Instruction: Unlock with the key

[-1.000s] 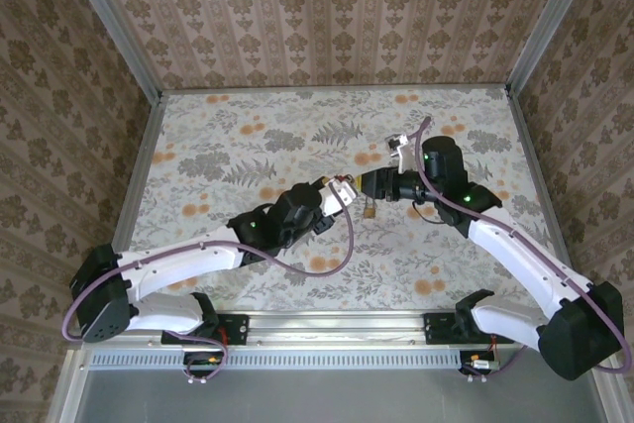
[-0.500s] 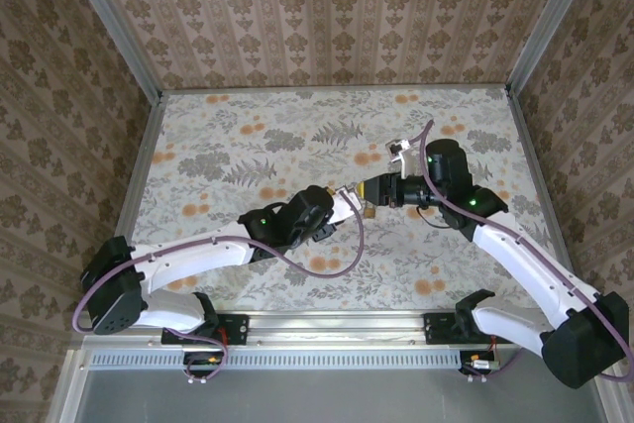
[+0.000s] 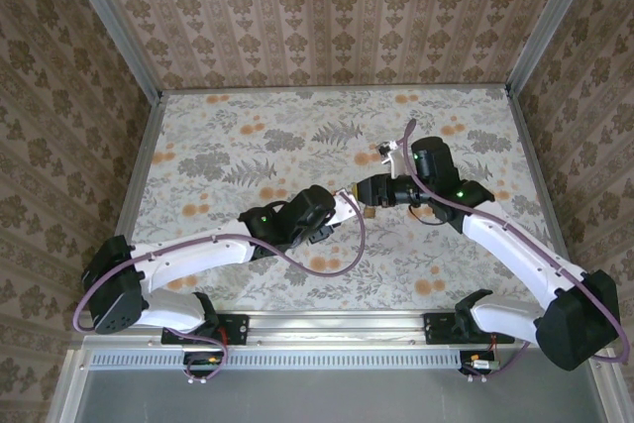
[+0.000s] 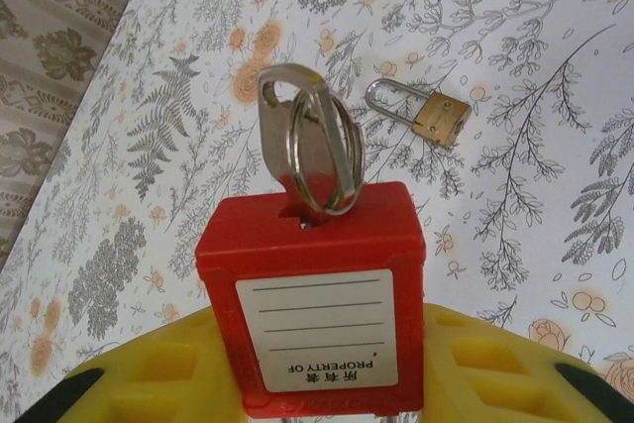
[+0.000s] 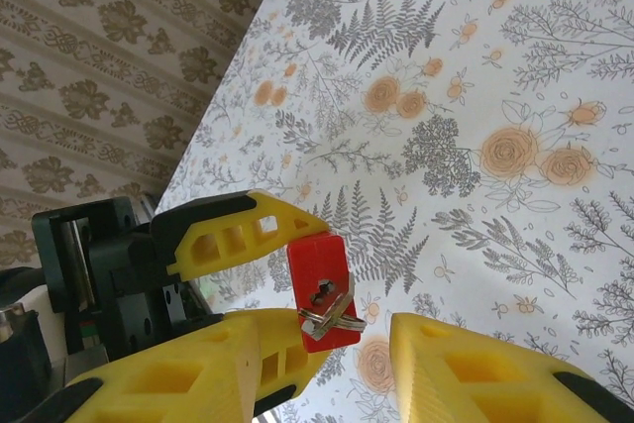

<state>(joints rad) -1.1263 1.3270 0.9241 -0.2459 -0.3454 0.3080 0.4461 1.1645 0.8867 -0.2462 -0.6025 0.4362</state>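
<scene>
My left gripper [image 4: 317, 332] is shut on a red padlock [image 4: 312, 245] with a white "PROPERTY OF" label, holding it above the table. The key [image 4: 307, 146], silvery with a split ring, sticks out of the keyhole in the lock's free end. In the right wrist view the red padlock [image 5: 319, 264] and the key [image 5: 332, 309] hang between the two yellow fingers of my right gripper [image 5: 327, 375], which is open and touches neither. In the top view my left gripper [image 3: 349, 207] and right gripper [image 3: 369, 188] meet tip to tip near the table's middle.
A small brass padlock [image 4: 436, 114] lies flat on the flowered table [image 4: 555, 66], just beyond the held lock; it is also under the two grippers, brass padlock [image 3: 368, 212]. Patterned walls [image 3: 317, 17] close the table on three sides.
My left arm lowered the red padlock a little. My right gripper barely moved, and its jaws narrowed a little.
</scene>
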